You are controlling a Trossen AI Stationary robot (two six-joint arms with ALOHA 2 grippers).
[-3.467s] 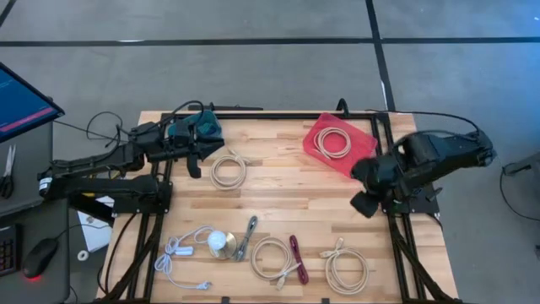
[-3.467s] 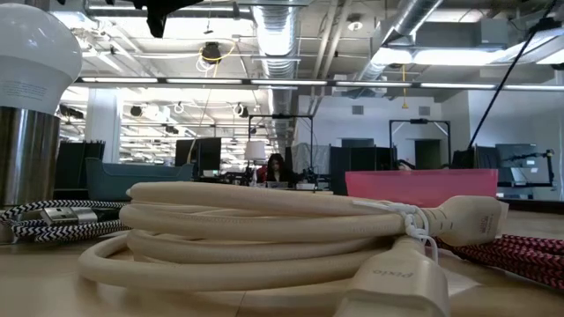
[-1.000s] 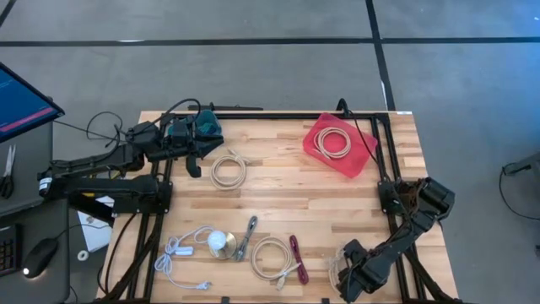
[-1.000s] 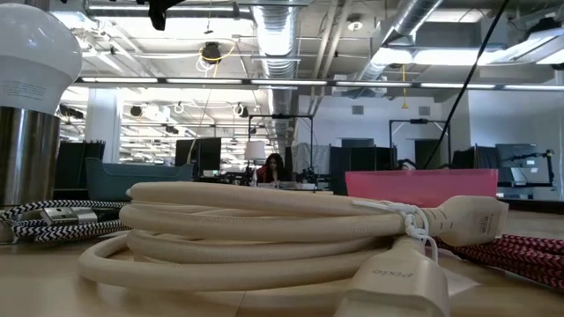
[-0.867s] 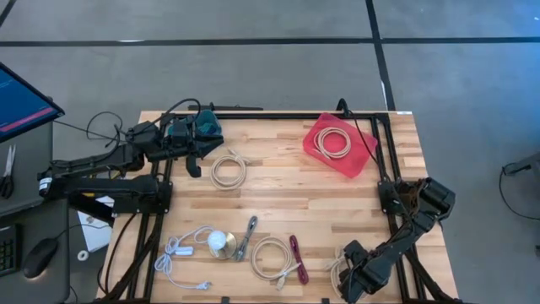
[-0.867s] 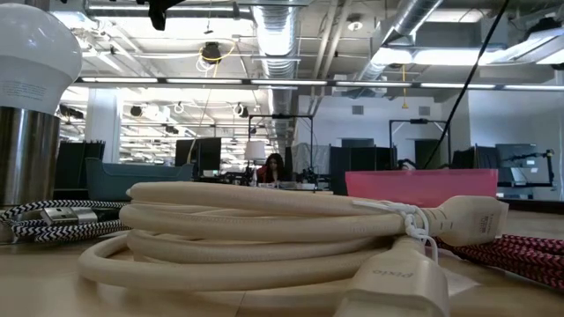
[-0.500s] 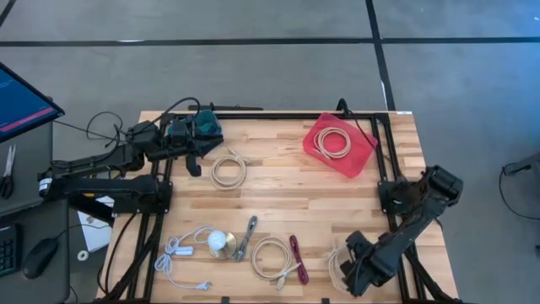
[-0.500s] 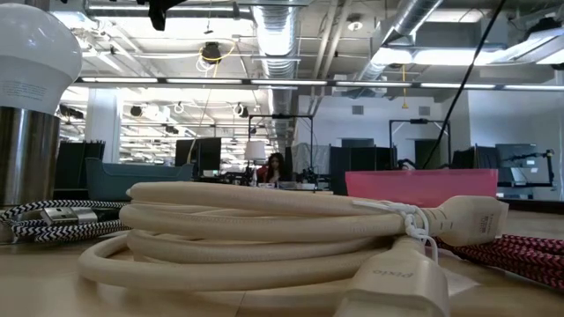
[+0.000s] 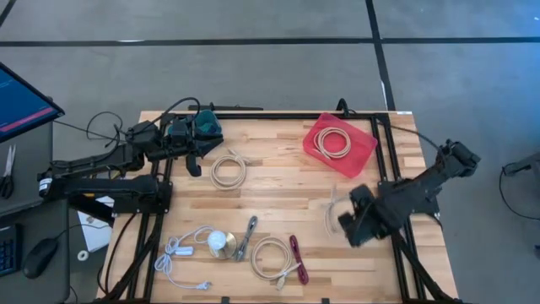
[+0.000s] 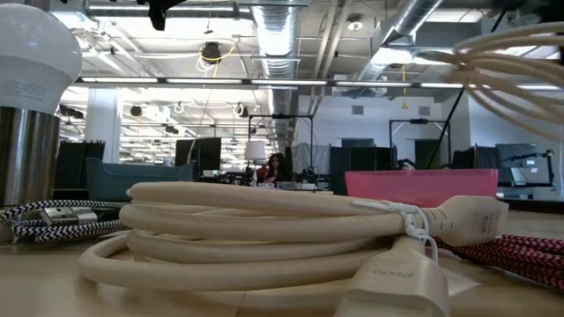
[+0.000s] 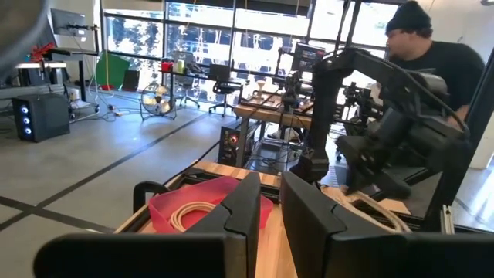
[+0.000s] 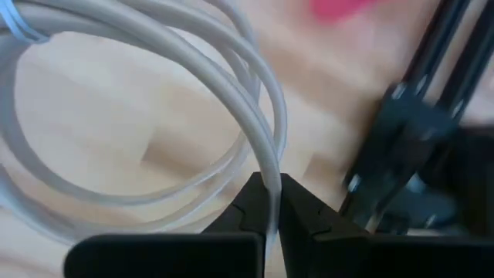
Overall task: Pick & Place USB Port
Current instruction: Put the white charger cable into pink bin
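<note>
Right hand (image 9: 344, 221) is clamped on a strand of the coiled cream cable (image 12: 154, 116), holding it off the table (image 9: 270, 194) near the right side, short of the pink tray (image 9: 363, 152). Light and floppy, the loops will likely sag and swing, so a pinch across the bundled strands seems safer. Left hand (image 9: 196, 162) waits at the far left, fingers slightly apart

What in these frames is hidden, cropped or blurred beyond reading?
- Lifted beige cable, high view: mostly hidden behind the right claw; connectors unseen.
- Same cable, low view: cut off by the picture's edge.
- Red tray, right wrist view: only a blur.
- Left claw: holds nothing visible.
</note>
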